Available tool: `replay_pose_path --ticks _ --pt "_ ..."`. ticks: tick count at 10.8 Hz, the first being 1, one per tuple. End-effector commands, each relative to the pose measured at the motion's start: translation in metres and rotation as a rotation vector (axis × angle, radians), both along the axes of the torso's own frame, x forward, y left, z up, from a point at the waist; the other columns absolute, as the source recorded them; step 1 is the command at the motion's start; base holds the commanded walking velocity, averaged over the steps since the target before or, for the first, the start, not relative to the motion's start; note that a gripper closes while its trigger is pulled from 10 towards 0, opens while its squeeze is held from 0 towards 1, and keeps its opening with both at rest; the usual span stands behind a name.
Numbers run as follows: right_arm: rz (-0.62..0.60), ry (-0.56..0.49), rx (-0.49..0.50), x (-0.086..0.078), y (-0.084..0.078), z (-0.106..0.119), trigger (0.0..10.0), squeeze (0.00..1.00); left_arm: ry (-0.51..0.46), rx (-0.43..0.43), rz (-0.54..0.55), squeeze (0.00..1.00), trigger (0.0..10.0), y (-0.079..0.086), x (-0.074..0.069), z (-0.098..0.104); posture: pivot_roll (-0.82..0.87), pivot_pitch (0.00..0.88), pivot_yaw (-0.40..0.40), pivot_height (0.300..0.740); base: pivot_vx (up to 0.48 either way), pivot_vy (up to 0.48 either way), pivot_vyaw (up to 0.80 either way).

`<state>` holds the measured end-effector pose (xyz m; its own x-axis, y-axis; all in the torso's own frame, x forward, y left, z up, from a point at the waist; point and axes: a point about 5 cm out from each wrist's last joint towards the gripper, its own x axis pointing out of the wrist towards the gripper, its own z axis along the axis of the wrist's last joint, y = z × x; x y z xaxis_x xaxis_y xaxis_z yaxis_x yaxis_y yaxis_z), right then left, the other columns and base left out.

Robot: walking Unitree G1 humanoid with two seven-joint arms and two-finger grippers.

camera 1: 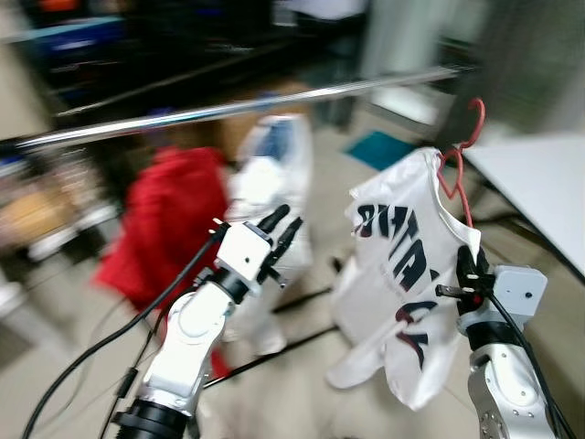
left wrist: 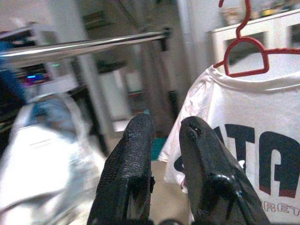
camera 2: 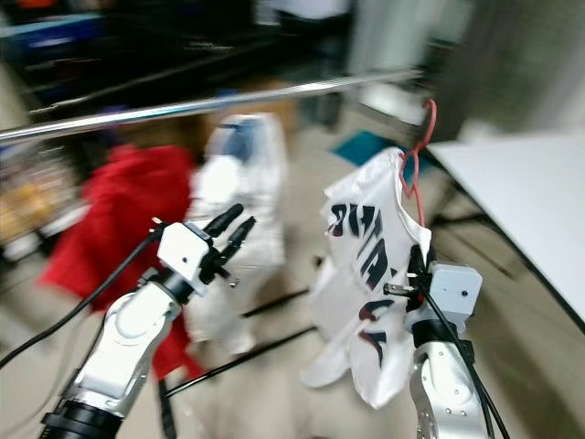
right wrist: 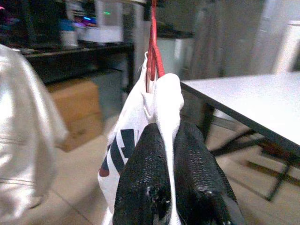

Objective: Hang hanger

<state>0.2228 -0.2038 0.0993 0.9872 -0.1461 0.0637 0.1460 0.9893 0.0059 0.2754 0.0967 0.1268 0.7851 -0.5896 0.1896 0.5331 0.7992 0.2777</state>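
On the white T-shirt you can see large dark block lettering with red trim. In the left wrist view only part of it can be read: the letters "ATA", cut off at both sides by the gripper finger and the picture edge, and below them a smaller red line of which only "RET" can be made out. In both eye views some large letters of the same print are sharp enough for you to read.

Head views motion-blurred, left rail end cut off, shirt lettering cropped
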Motion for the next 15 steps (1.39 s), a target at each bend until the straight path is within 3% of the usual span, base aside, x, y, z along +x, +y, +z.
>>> replay_pose_path --ticks 1,8,11,15 --pt "-0.007 -0.043 0.0 0.0 -0.002 0.011 10.0 0.0 -0.013 0.005 -0.013 0.0 10.0 -0.002 0.001 0.001 0.03 0.0 0.002 0.74 0.0 0.0 -0.77" --pt "0.068 -0.102 0.002 0.018 0.017 0.026 10.0 0.0 -0.005 -0.006 -0.014 0.0 10.0 -0.003 -0.002 -0.001 0.04 0.0 0.003 0.74 0.0 0.0 -0.77" --pt "0.029 -0.111 0.032 0.019 0.012 0.03 10.0 0.0 -0.004 -0.01 -0.016 0.0 10.0 -0.004 -0.003 -0.001 0.04 0.0 0.006 0.74 0.0 0.0 -0.76" --pt "0.034 -0.065 0.023 0.01 0.014 0.017 10.0 0.0 0.014 -0.016 -0.009 0.0 10.0 -0.002 -0.003 -0.002 0.04 0.0 0.014 0.74 0.0 0.0 -0.76"
